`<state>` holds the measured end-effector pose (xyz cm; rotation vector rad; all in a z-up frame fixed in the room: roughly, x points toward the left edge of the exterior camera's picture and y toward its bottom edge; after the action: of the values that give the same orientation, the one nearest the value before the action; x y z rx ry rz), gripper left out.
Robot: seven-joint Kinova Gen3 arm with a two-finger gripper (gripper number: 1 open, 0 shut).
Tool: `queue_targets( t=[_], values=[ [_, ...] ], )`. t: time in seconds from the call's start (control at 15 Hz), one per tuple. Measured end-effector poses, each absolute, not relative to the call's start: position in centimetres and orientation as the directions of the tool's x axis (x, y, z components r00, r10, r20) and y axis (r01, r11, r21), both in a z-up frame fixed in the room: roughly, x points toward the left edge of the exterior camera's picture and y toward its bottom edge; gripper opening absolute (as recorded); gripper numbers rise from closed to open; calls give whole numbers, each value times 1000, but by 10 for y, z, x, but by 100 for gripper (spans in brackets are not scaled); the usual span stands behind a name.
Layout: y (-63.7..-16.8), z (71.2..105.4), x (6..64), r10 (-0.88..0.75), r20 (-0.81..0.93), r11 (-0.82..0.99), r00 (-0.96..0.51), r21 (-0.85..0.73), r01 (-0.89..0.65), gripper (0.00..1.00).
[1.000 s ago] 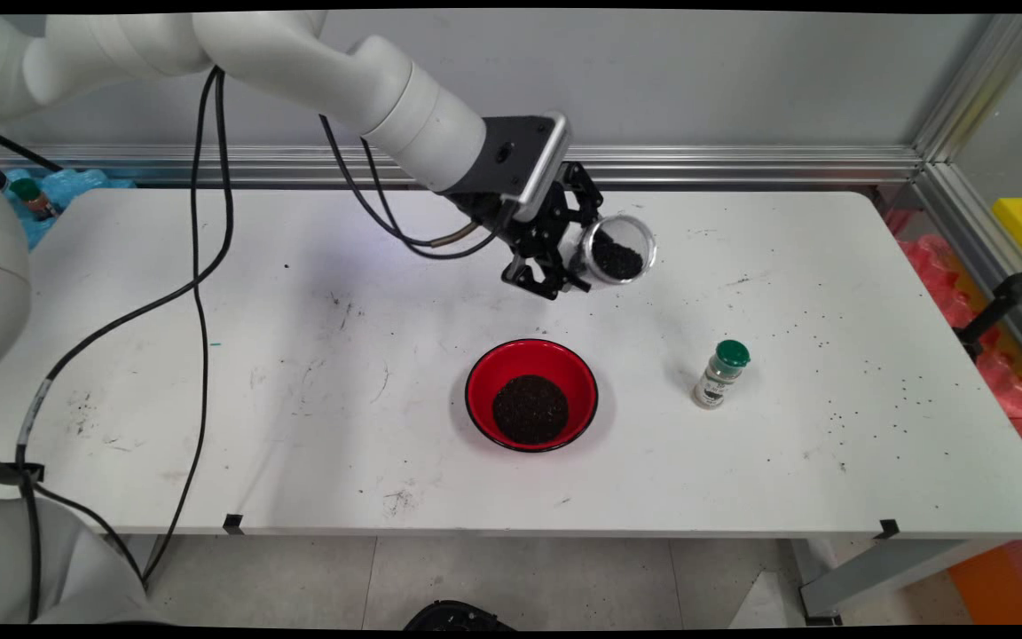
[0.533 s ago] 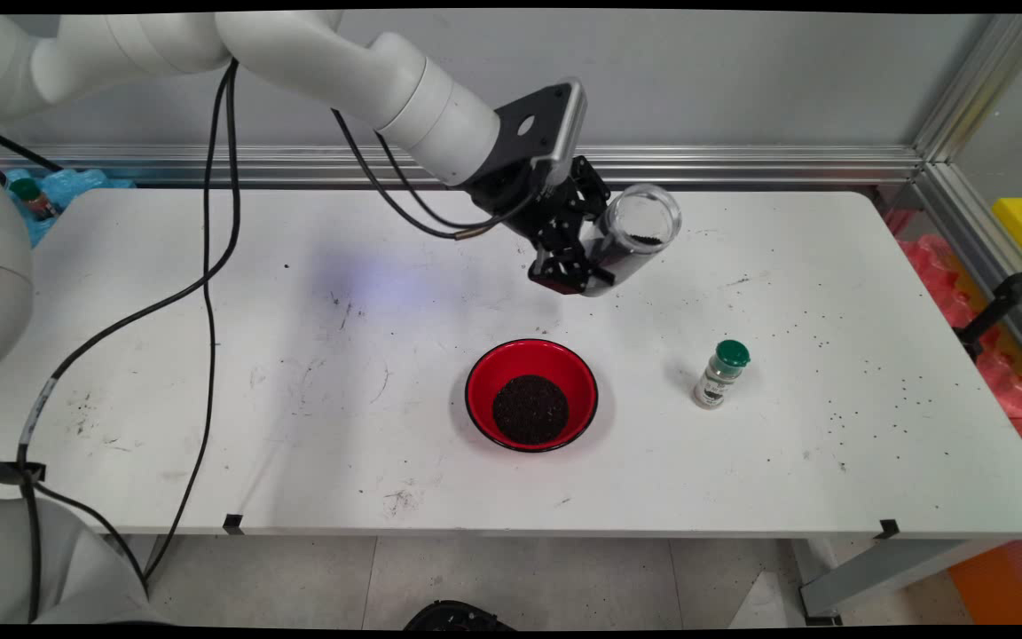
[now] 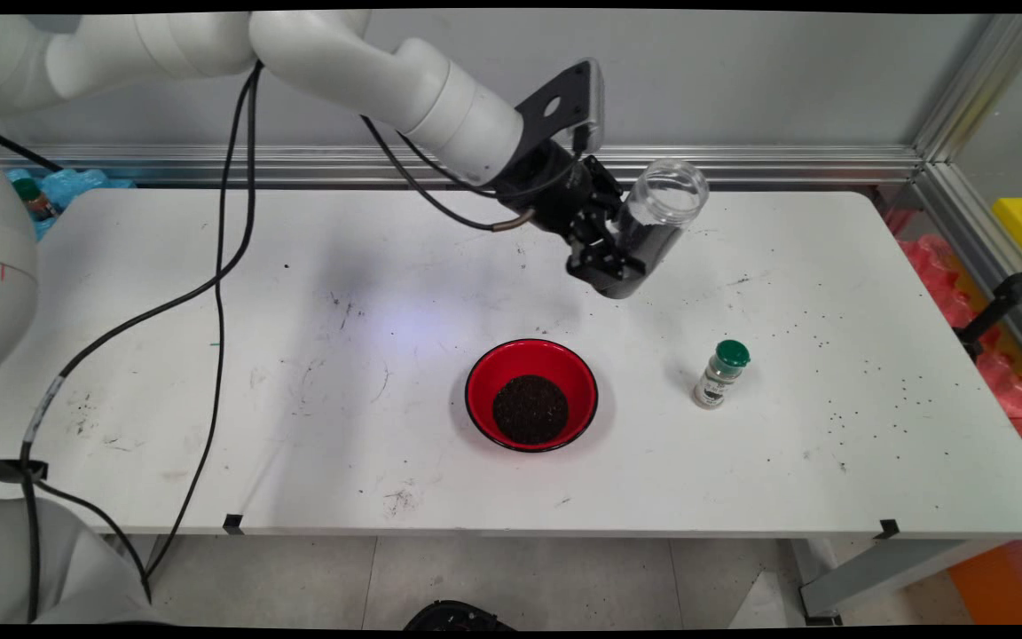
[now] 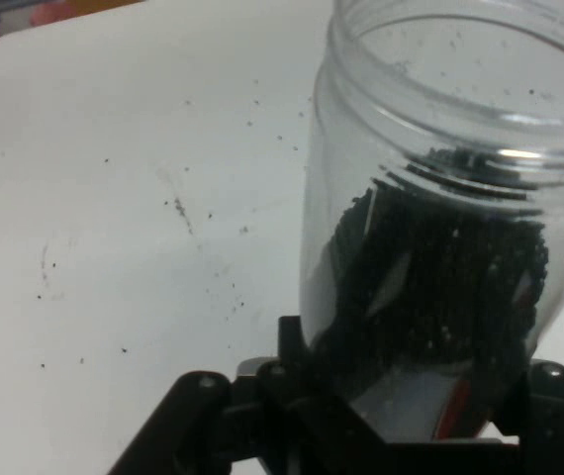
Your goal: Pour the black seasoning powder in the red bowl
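Gripper (image 3: 622,257) is clamped on a clear plastic jar (image 3: 653,222), held up off the white table (image 3: 209,355) over its far middle-right part. Jar sits tilted, open mouth pointing up and to the right, base down toward the black linkage. No lid on it. Dark granules (image 4: 440,267) fill the lower part of the jar, settled toward the base; upper part near the rim is clear, with a few specks stuck on the wall. In the hand view the jar (image 4: 440,198) fills the right side, rising straight out from between the fingers, which press on its lower body.

Red bowl (image 3: 531,394) with a black rim stands on the table nearer the camera than the gripper and a bit to its left, well apart from it. A round heap of the same dark granules lies in the bowl's bottom.

Small spice bottle (image 3: 720,374) with a green cap stands upright to the right of the bowl, apart from it, and below-right of the held jar.

Loose dark specks lie scattered on the table's right part. Black cables (image 3: 218,293) hang from the arm on the left.
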<state>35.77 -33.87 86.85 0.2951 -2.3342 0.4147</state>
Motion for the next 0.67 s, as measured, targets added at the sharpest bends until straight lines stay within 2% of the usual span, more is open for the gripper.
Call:
queue_targets(
  t=[0.67],
  values=[
    [-362, 848, 324, -273, 766, 868, -582, -65, -492, 0]
  ],
)
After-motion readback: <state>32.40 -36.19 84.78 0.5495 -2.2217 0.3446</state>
